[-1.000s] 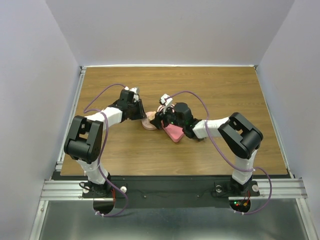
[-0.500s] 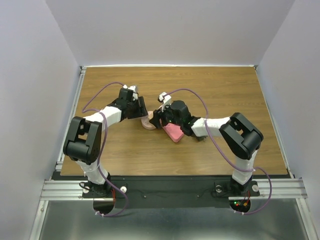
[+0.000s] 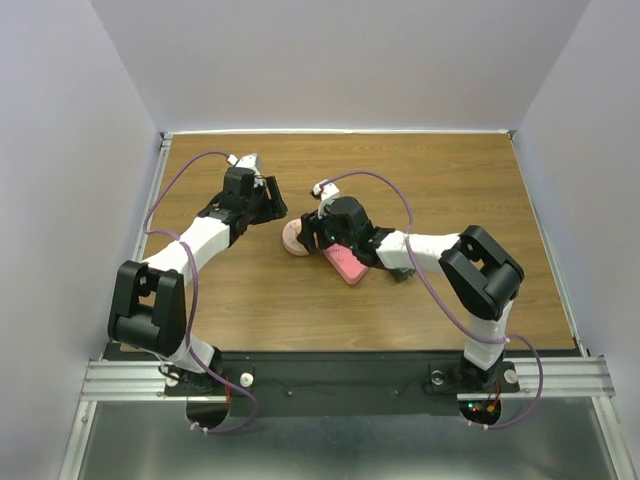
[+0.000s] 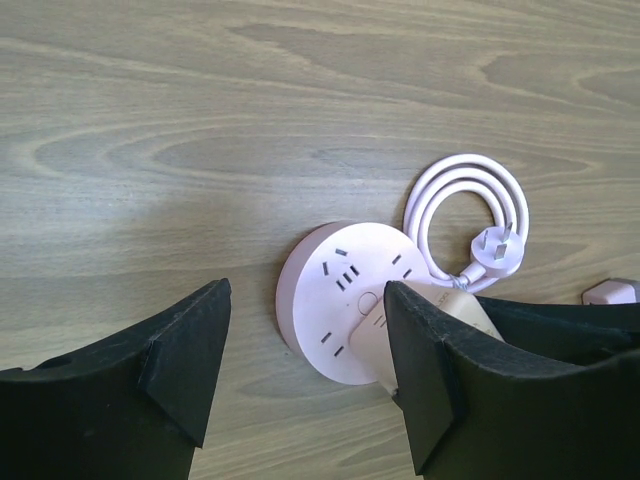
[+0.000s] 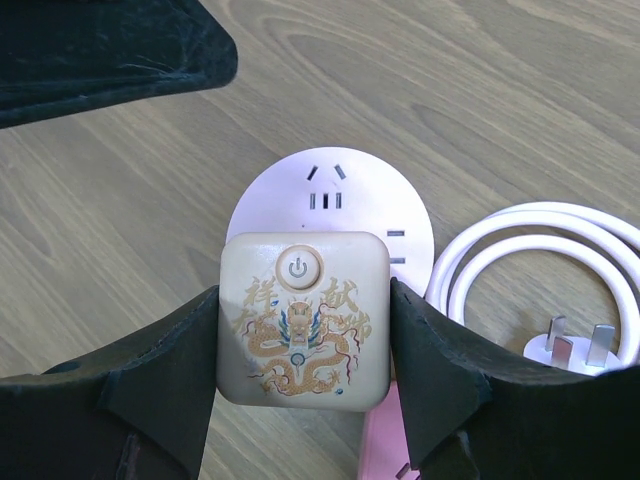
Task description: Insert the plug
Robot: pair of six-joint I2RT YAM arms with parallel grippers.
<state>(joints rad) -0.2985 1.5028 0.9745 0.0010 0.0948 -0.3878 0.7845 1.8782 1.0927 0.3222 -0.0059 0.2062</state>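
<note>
The plug (image 5: 303, 320) is a cream square block with a dragon print and a power button. My right gripper (image 5: 303, 332) is shut on its two sides. It sits over the lower part of the round pink socket hub (image 5: 350, 195), and its pins are hidden. In the left wrist view the plug (image 4: 372, 345) rests against the hub's face (image 4: 335, 290). My left gripper (image 4: 305, 300) stands open above the wood, short of the hub and holding nothing. In the top view the left gripper (image 3: 270, 200) is up and left of the hub (image 3: 294, 238), with the right gripper (image 3: 320, 232) on it.
A coiled white cable (image 5: 545, 245) with its own three-pin plug (image 4: 497, 250) lies right beside the hub. A pink flat block (image 3: 348, 265) lies under the right wrist. A small white adapter (image 4: 610, 292) is at the edge of the left wrist view.
My left gripper has opened and drawn back up and to the left, away from the hub. The right gripper with the plug has shifted only slightly over the hub.
</note>
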